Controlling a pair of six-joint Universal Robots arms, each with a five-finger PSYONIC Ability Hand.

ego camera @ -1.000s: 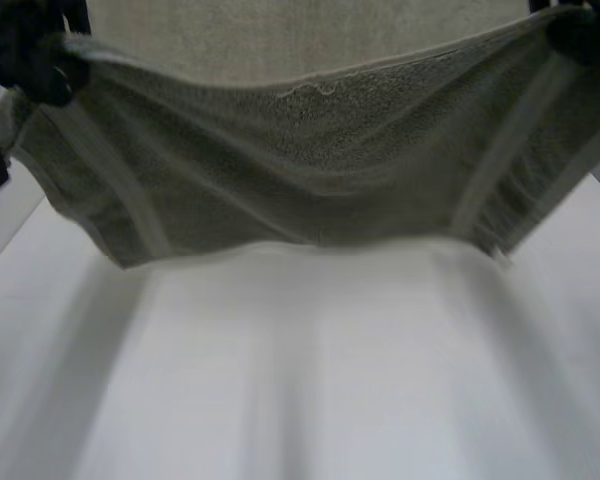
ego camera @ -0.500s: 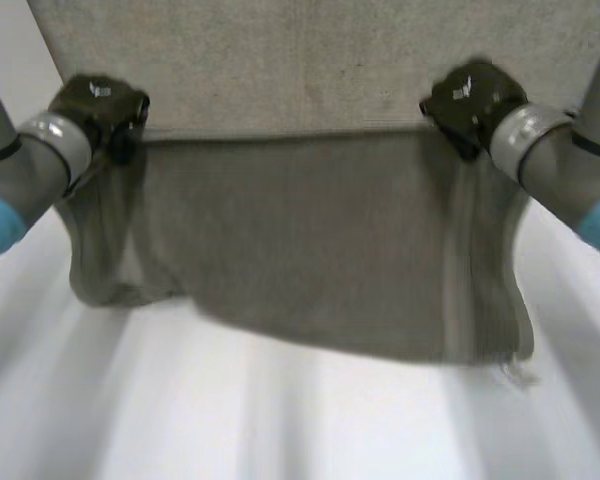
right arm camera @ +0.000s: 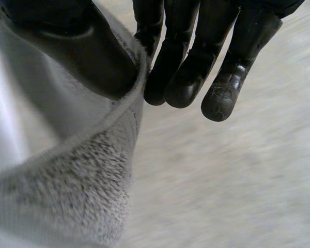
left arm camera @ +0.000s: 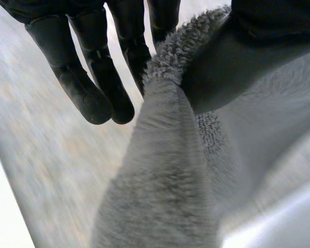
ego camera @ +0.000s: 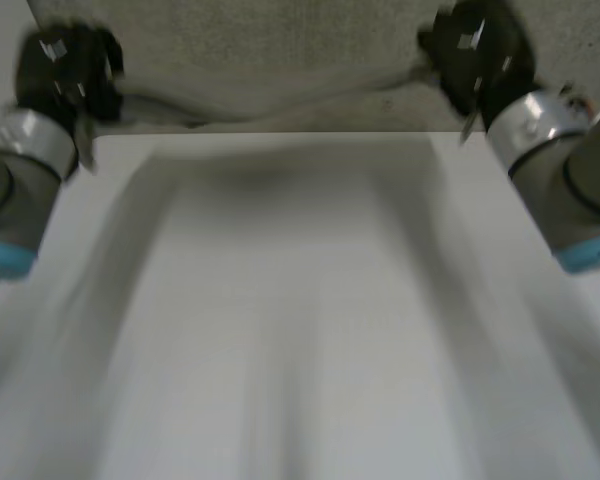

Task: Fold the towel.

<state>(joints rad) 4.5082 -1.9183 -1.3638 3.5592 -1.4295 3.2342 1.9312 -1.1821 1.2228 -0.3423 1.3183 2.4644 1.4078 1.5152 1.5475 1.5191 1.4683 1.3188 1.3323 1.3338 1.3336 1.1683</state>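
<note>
- The left arm [ego camera: 10, 190] enters the head view at about 9 o'clock and reaches toward the far side of the white bench [ego camera: 300, 320].
- The left robot hand [ego camera: 65, 65] sits at about 10 o'clock, just past the bench's far edge, and holds the left end of the towel.
- In the left wrist view, the thumb [left arm camera: 279, 20] presses a looped edge of the towel [left arm camera: 165, 170] against the nearest finger. This is a pinch on the cloth, not a wide-open grasp.
- The other fingers [left arm camera: 95, 88] of that hand are nearly straight and lie beside the cloth without touching it. The towel falls away from the pinch in a thick, rounded fold.
- The grey towel [ego camera: 310, 105] spans the gap between the two hands at 12 o'clock in the head view, along the bench's far edge.
- Its upper edge sags in the middle and rises toward each hand. I cannot tell whether its lower part touches the bench.
- A speckled beige surface [ego camera: 280, 40] lies beyond the towel.
- The right robot hand [ego camera: 480, 50] sits at about 1 o'clock and holds the towel's right end.
- In the right wrist view, its thumb [right arm camera: 88, 51] clamps the hemmed edge of the towel [right arm camera: 67, 191] against the nearest finger. The remaining fingers [right arm camera: 222, 67] are nearly straight and clear of the cloth.
- The right arm [ego camera: 570, 190] comes in at about 3 o'clock.
</note>
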